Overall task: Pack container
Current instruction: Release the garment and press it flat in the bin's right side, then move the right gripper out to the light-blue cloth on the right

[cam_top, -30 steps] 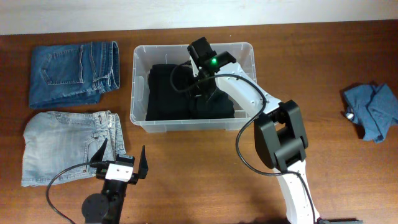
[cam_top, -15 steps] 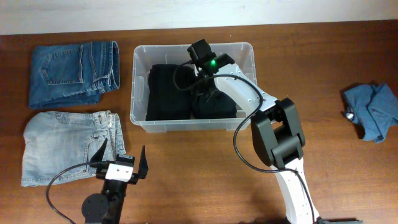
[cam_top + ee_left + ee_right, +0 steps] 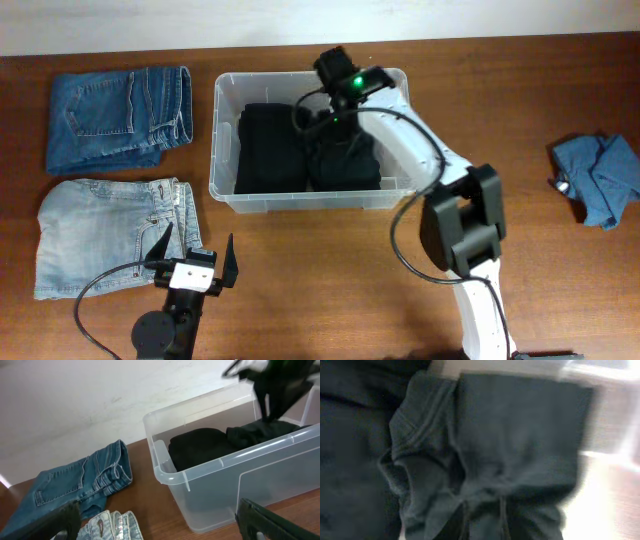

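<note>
The clear plastic container stands at the middle back of the table. It holds a folded black garment on its left side and a bunched black garment on its right. My right gripper hangs over the right garment inside the bin. The right wrist view is blurred and filled with that dark garment; the fingers do not show clearly. My left gripper is open and empty near the front edge. The left wrist view shows the container ahead.
Folded dark blue jeans lie at the back left, also in the left wrist view. Folded light blue jeans lie at the front left, just beside my left gripper. A crumpled blue cloth lies at the far right.
My right arm's wrist has moved back and to the right over the bin, uncovering more of the right black garment. The left arm has not moved.
</note>
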Controlling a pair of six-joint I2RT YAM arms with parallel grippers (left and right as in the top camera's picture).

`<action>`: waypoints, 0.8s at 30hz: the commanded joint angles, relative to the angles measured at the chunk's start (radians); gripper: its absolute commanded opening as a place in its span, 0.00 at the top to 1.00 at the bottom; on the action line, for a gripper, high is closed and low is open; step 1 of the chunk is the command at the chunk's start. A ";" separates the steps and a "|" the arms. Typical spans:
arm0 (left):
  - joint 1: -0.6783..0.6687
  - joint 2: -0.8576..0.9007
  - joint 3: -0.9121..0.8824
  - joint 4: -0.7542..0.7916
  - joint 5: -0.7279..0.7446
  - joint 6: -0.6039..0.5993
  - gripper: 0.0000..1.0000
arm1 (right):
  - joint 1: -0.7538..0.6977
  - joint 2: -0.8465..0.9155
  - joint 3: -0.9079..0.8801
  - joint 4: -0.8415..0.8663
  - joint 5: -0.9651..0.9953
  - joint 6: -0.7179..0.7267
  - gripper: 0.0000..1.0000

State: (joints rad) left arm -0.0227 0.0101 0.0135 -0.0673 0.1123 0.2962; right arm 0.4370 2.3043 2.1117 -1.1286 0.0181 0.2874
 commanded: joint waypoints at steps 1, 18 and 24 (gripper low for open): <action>0.006 -0.005 -0.005 -0.002 -0.004 0.009 0.01 | -0.019 -0.033 0.005 -0.067 0.039 0.001 0.87; 0.006 -0.005 -0.005 -0.002 -0.004 0.008 0.01 | 0.013 -0.024 -0.241 0.046 -0.151 0.010 0.88; 0.006 -0.005 -0.005 -0.002 -0.004 0.008 0.01 | 0.035 -0.024 -0.250 0.132 -0.280 0.036 0.89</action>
State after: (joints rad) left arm -0.0227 0.0101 0.0135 -0.0677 0.1123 0.2962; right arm 0.4541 2.2772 1.8713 -1.0260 -0.1558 0.2897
